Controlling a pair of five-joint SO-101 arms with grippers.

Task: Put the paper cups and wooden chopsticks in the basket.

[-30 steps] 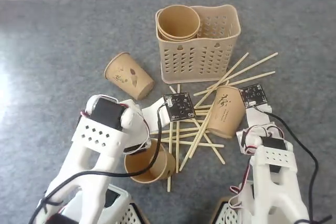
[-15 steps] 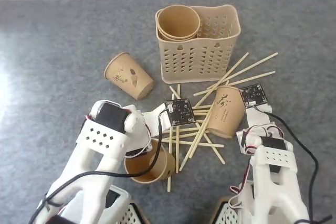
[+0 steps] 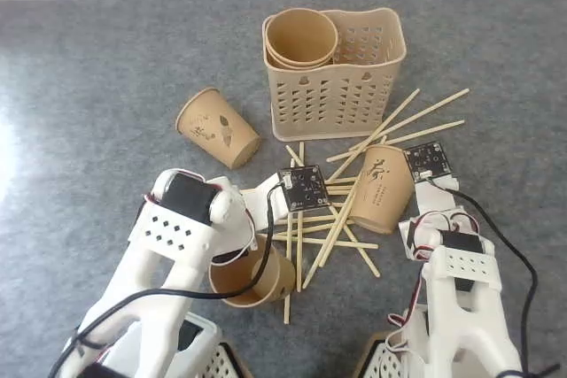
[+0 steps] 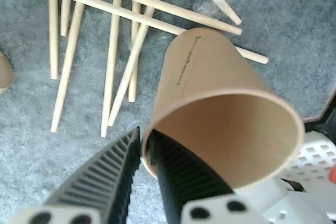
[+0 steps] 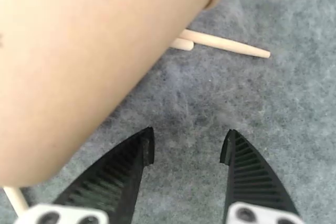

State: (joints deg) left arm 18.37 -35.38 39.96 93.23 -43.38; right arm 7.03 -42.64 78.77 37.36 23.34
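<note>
Three paper cups are resting outside the basket [image 3: 354, 95] on the grey desk [image 3: 89, 86]. Farthest left, the side cup [image 3: 217, 127] is lying tipped over, its mouth pointing away from the basket. Next along, the left pincer [image 4: 143, 135] is clenching the rim of the held cup [image 4: 220, 114], with one finger pressing the outer wall and the other sitting inside the mouth; in the high view this cup [image 3: 257, 276] is lying just beside the left arm, near the close edge of the chopstick pile. Further along, the basket is standing upright at the far side, and the stacked cups [image 3: 301, 37] are sitting in its left part. Many wooden chopsticks [image 3: 416, 117] are lying scattered and crossing one another on the desk in front of the basket, several showing past the held cup in the left wrist view [image 4: 111, 56]. To the right, the tipped cup [image 3: 383, 188] is lying across some sticks. The right pincer [image 5: 188, 145] is hanging released over bare grey surface, just beside this cup [image 5: 79, 51], grasping nothing.
</note>
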